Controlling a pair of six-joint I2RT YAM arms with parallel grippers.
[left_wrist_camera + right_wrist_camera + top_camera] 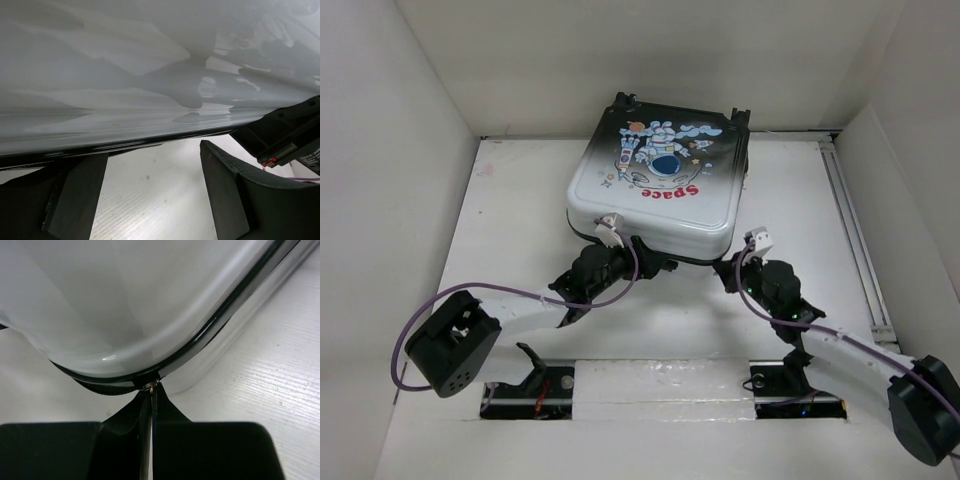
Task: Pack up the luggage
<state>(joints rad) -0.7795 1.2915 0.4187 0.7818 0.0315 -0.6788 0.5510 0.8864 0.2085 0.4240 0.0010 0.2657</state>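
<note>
White counter (520,200) carries everything. Luggage (660,180) lies flat & closed at the centre-far part of it, astronaut print + red "Space" facing up, black wheels at its far edge. Left end effector (150,170) is at the near-left edge of the shell, jaws wide apart. Its 2 fingers (75,200) sit well above the counter w/ the shell rim overhanging them, gripping nothing. Right end effector (151,395) is at the near-right corner, pinched fully together, tips against the black zip line. Small metal bit (150,386) sits right at the tips; can't tell if it's held.
</note>
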